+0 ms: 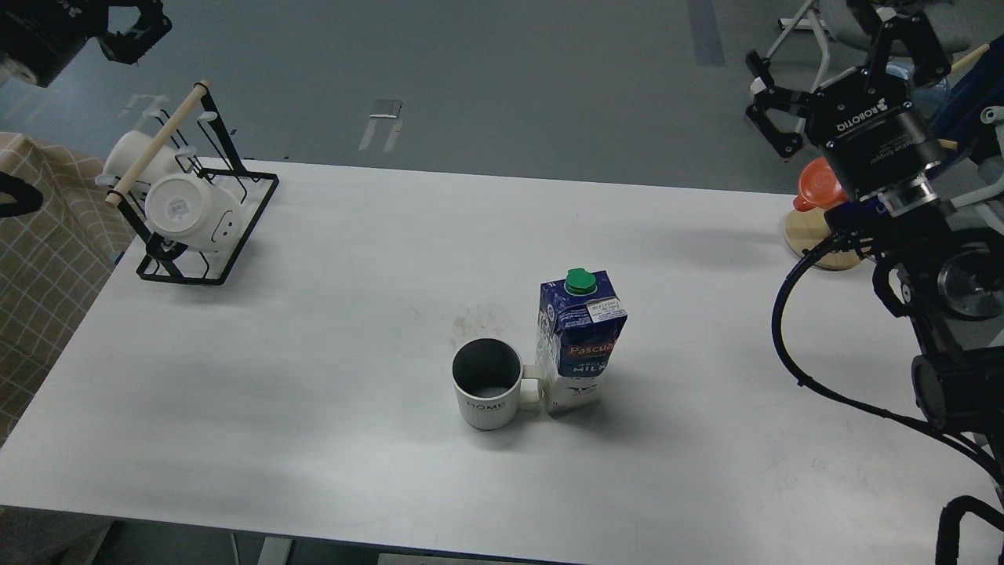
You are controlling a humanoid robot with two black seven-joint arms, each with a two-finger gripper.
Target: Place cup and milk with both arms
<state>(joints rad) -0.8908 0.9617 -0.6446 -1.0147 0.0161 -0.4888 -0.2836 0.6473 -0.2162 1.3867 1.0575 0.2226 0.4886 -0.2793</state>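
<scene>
The white worktop (314, 377) carries everything. Above its far right corner hangs the right arm, its tool (773, 106) with fingers spread wide and holding nothing. At the far left stands a black wire rack (235, 227) with a wooden bar, two smooth white mugs (192, 212) resting on it. The left tool (133, 35) shows only as a dark shape at the top left corner; its opening cannot be told. The milk (580, 345) stands upright near the worktop's middle, green cap on top. The cup (488, 383) sits upright just left of it, its handle touching the carton. An orange mug (820, 187) hangs on a wooden mug stand at the right edge.
</scene>
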